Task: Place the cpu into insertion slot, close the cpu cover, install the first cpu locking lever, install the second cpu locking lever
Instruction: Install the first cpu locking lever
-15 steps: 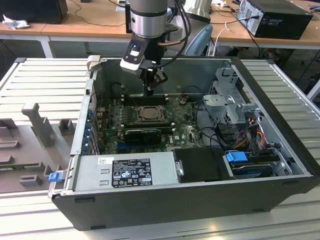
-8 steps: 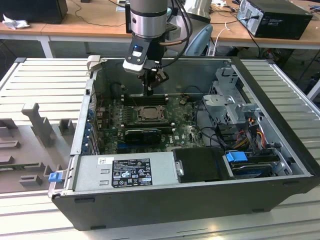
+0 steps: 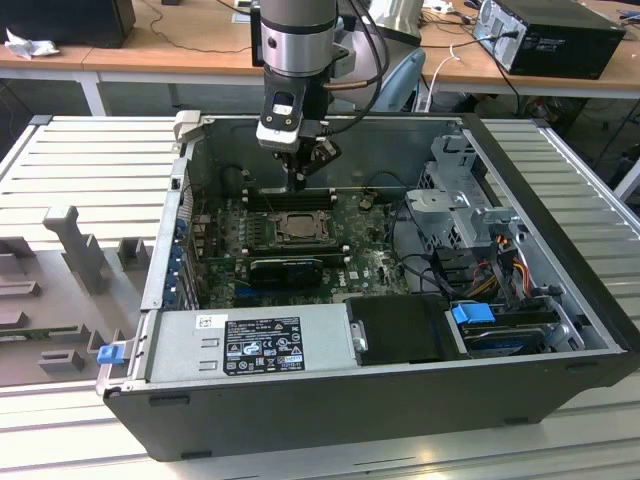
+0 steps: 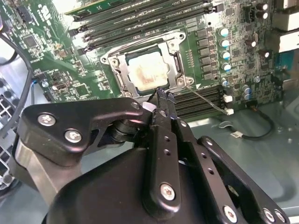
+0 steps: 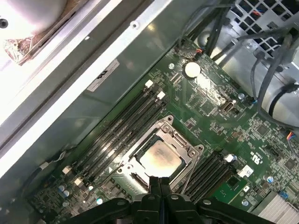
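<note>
A: Largest items first, please.

B: Item one: grey slatted counter. Item two: open computer case, lying on the counter. Item three: green circuit board, on the case floor.

A: And the arm?

B: Item four: the hand. It hangs over the board beside the insertion slot, on the far side near the long black memory slots. Both wrist views show its fingers pressed together, with nothing seen between them.

A: Task parts?

B: Item five: the insertion slot, mid-board. Item six: the cpu cover, lying flat over the slot, which I judge closed. Item seven: the cpu, seated in the slot with its dull metal top showing through the cover's window.

A: So placement and cover are done?

B: They appear to be. Item eight: a thin lever rod, seen in the second wrist view. It runs out from a corner of the slot and across the neighbouring memory slots, not tucked along the frame. I judge it unlatched.

A: The other lever?

B: I cannot tell its position. At least one lever step looks outstanding.
</note>
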You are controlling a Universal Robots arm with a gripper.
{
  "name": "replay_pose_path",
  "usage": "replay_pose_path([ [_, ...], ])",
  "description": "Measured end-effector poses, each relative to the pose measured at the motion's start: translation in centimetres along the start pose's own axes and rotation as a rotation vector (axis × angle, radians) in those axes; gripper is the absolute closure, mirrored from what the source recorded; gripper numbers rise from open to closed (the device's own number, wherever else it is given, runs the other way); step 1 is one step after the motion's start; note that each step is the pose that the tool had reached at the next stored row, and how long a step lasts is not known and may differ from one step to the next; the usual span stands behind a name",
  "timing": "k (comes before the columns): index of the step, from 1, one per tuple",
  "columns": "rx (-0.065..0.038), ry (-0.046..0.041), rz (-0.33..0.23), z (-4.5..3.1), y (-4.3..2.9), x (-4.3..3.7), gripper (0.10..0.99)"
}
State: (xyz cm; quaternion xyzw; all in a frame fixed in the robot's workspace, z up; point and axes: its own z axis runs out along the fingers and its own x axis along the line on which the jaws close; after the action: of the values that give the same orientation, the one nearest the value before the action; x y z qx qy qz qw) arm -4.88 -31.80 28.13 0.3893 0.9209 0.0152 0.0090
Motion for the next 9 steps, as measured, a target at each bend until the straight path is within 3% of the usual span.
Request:
replay_pose_path([
  [9, -0.001, 0.0044, -0.124, 0.0, 0.0, 0.0, 0.98],
])
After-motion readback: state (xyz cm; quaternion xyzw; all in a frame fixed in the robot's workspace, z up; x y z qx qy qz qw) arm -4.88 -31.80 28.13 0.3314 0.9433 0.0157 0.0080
